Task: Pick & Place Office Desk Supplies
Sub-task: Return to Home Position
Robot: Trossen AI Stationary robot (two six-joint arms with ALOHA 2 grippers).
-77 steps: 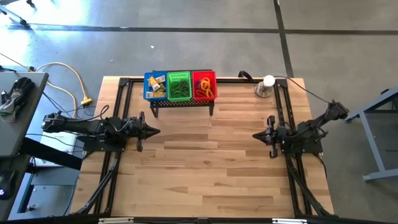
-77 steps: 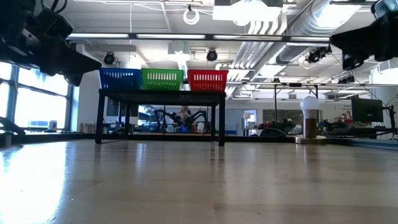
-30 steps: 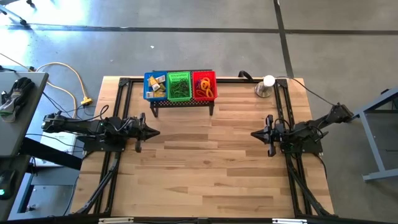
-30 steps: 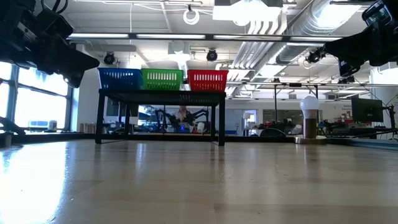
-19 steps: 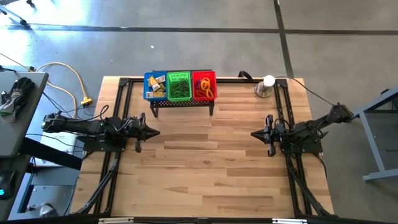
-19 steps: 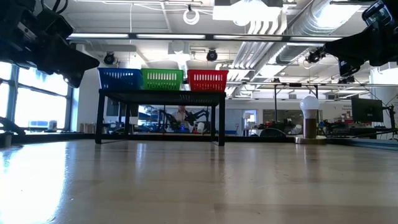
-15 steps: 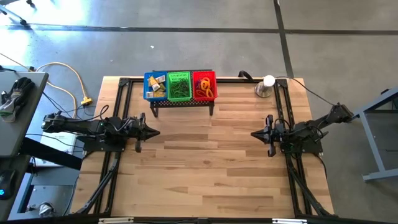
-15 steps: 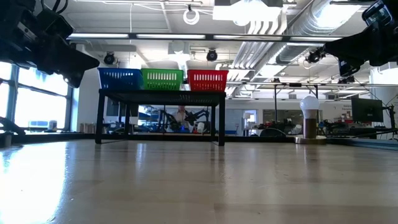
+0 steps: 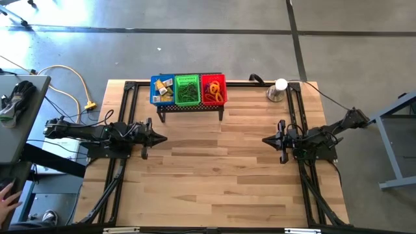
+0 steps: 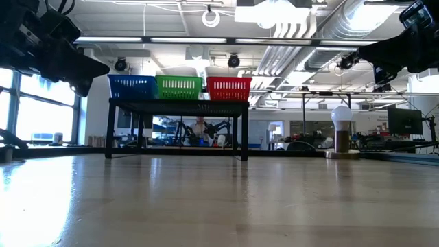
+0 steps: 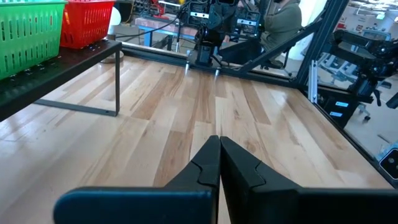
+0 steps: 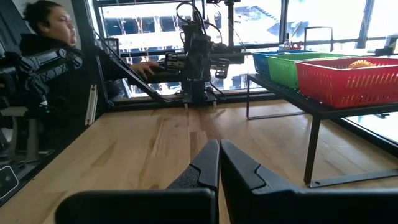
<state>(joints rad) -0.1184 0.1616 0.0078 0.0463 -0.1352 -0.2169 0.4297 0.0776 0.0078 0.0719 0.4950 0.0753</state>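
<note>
Upper centre of the high view, the office desk supplies [image 9: 188, 95] lie sorted in coloured baskets [image 9: 223, 83] on the shelf [image 9: 192, 109], so the job looks done. Mid-frame, the left gripper [image 9: 159, 137] and right gripper [image 9: 266, 140] sit parked, fingers pressed together, empty.

Light: bright, from ceiling lamps [image 10: 264, 12] and windows [image 10: 38, 116].
Glare: pale sheen on table [image 10: 41, 199] near the windows.
Shadows: soft, faint.

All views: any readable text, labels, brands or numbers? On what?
No readable text in any view.
On the blue basket, green basket and red basket: no label visible.
On the yellow blocks in the blue basket: any print too small to read.
On the left gripper and right gripper: no markings visible.
</note>
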